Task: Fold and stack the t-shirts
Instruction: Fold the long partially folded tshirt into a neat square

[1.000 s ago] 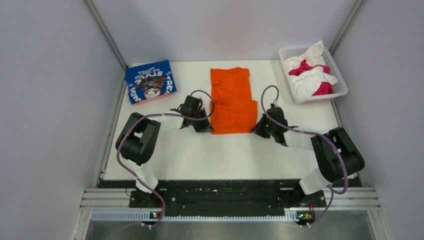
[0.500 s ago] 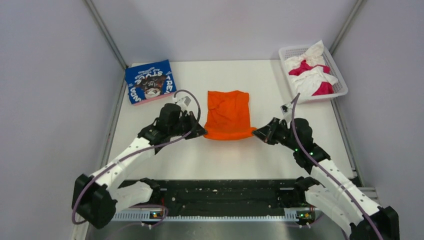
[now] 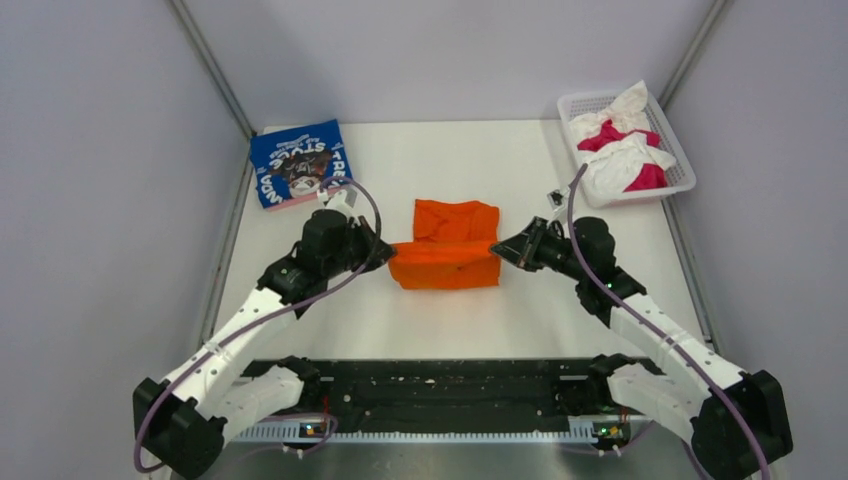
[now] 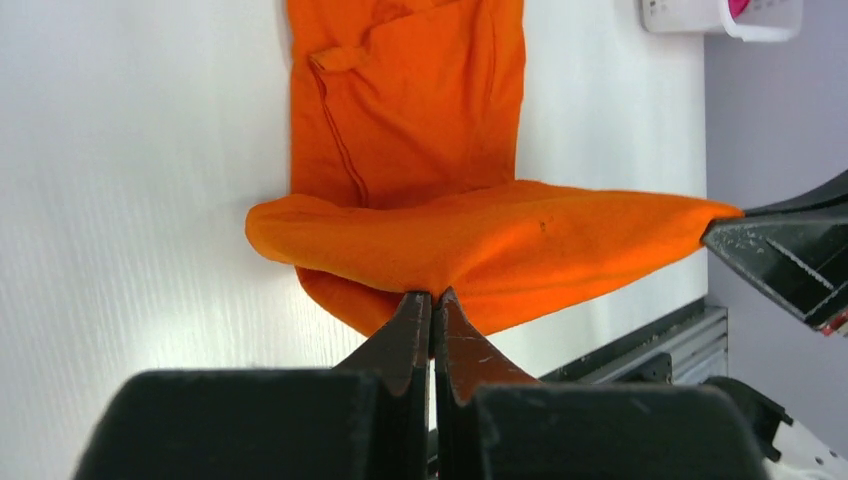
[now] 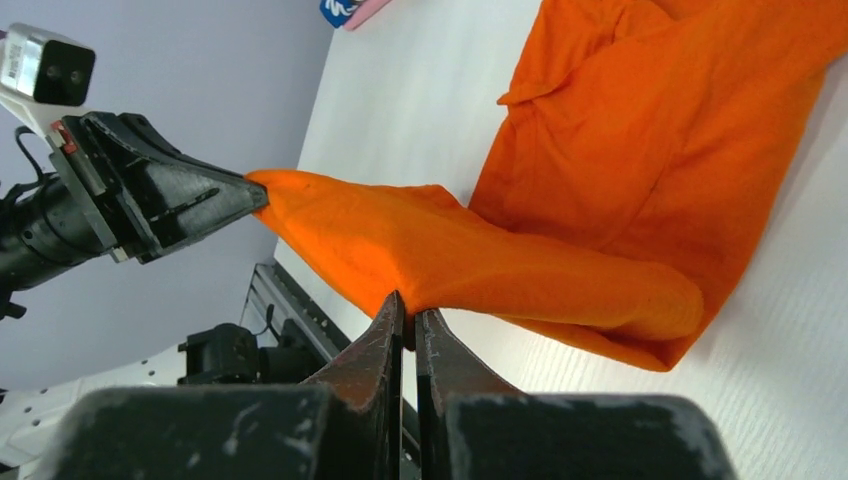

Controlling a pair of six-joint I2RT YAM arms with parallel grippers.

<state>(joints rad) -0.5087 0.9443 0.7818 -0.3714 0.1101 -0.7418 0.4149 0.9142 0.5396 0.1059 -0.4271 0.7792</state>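
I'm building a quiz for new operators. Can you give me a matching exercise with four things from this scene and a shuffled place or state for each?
Things:
1. orange t-shirt
2. blue t-shirt
3. basket
4. left hand

Places or states:
A. far right corner, holding white and magenta cloth
B. shut, pinching a corner of the orange t-shirt
C. far left corner, lying flat
D. middle of the table, near edge raised

Pairs: 1-D, 2-C, 3-A, 4-B
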